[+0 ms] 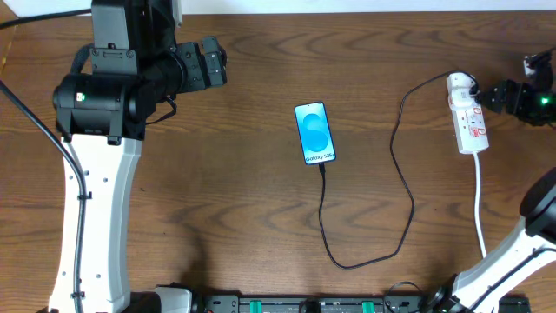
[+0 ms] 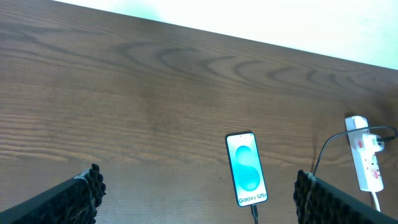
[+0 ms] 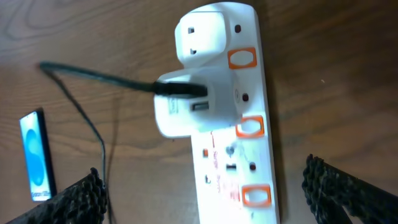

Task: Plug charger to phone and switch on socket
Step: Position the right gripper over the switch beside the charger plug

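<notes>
Right gripper [image 1: 497, 96] with fingers spread wide, white socket [image 3: 249, 149] right below it, charger [image 3: 186, 111] adapter plugged in there, black cable trailing off to the phone [image 1: 314, 133] well away, left gripper [image 1: 211, 65] also open, phone ahead of it.

Your left gripper [image 2: 197, 173] hovered near the far left corner, fingers spread wide. Your right gripper [image 3: 202, 169] hung by the right edge, equally wide.
</notes>
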Controlling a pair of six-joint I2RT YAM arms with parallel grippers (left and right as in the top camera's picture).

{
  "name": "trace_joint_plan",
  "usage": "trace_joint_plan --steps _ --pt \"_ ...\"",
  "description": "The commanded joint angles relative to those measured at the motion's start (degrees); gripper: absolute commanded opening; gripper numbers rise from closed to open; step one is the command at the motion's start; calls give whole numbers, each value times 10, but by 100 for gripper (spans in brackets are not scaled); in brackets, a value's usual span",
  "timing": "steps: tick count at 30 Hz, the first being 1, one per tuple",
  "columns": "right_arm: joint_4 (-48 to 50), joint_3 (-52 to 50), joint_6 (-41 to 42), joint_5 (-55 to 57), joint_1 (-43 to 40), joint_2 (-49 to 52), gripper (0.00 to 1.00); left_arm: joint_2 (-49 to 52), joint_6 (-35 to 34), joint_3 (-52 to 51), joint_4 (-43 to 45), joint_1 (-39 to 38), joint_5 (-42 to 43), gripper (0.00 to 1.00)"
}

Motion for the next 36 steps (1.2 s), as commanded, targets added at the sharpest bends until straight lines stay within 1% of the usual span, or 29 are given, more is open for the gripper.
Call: trace_joint_plan --steps 1,8,14,16,20,26,34,36 --pt "14 6 -11 -38 17 26 99 0 5 5 -1 2 -6 98" --pt "46 6 -11 -46 46 39 99 0 5 5 -1 2 -6 99" --pt "43 5 -10 -9 60 39 99 0 5 5 -1 2 -6 99" --pt "38 5 -8 1 63 39 99 0 5 5 -1 2 -6 99" --pt "33 5 21 21 64 39 99 0 5 5 -1 2 -6 99" --pt "31 3 24 21 65 39 99 0 5 5 -1 2 -6 99" --pt "43 -30 25 18 67 39 99 0 5 5 -1 2 -6 99" --pt "53 -40 37 19 67 39 99 0 5 5 -1 2 -6 99"
